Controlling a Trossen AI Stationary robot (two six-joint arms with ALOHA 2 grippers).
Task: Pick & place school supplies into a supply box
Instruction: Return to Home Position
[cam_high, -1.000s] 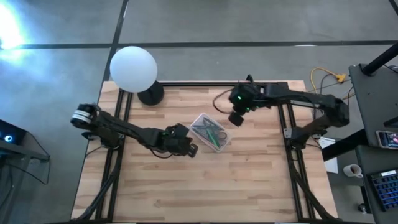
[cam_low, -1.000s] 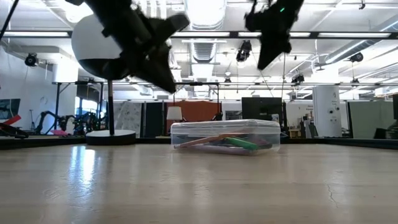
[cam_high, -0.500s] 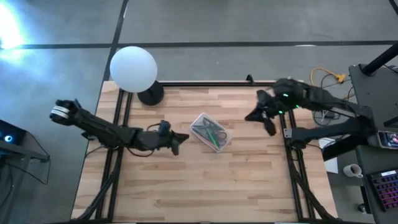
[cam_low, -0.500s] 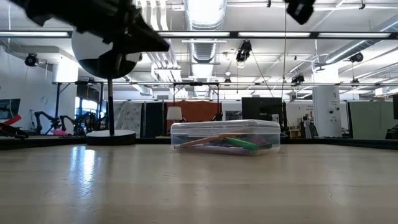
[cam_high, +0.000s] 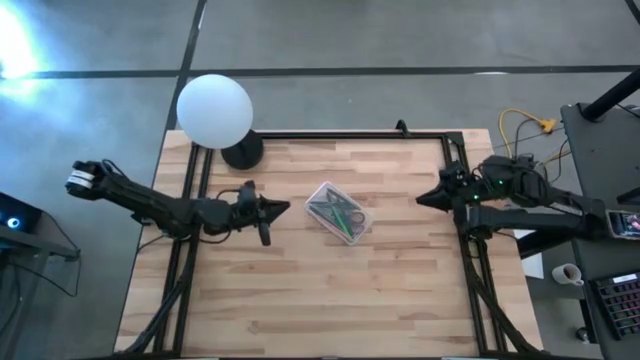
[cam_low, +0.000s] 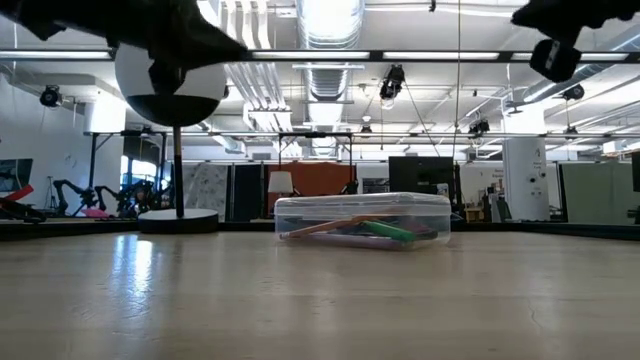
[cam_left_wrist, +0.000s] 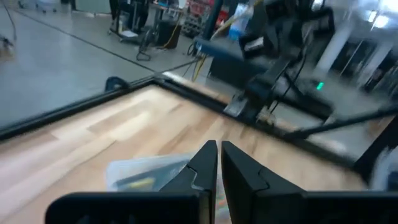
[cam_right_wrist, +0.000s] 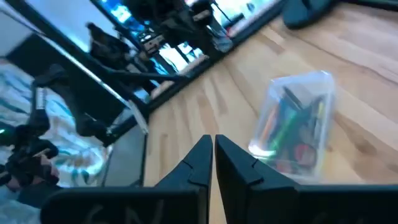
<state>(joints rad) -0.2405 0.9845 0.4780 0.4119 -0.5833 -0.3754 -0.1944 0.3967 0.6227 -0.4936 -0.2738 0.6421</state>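
The clear supply box (cam_high: 338, 211) rests flat on the wooden table near its middle, lid on, with the green marker, an orange-red pencil, dark pens and red-handled scissors inside; it also shows in the low view (cam_low: 362, 220), the left wrist view (cam_left_wrist: 149, 174) and the right wrist view (cam_right_wrist: 295, 121). My left gripper (cam_high: 283, 209) is shut and empty, left of the box and raised above the table. My right gripper (cam_high: 422, 199) is shut and empty, near the table's right edge, also raised.
A white globe lamp (cam_high: 214, 110) on a dark base (cam_high: 243, 152) stands at the table's far left corner. Black frame rails (cam_high: 455, 190) run along the table's left, right and far edges. Bare wood lies in front of the box toward the near edge.
Both arms have drawn back from the box. My left gripper has gone toward the table's left edge; my right gripper has gone from above the box's far side toward the table's right edge. The box has stayed in place.
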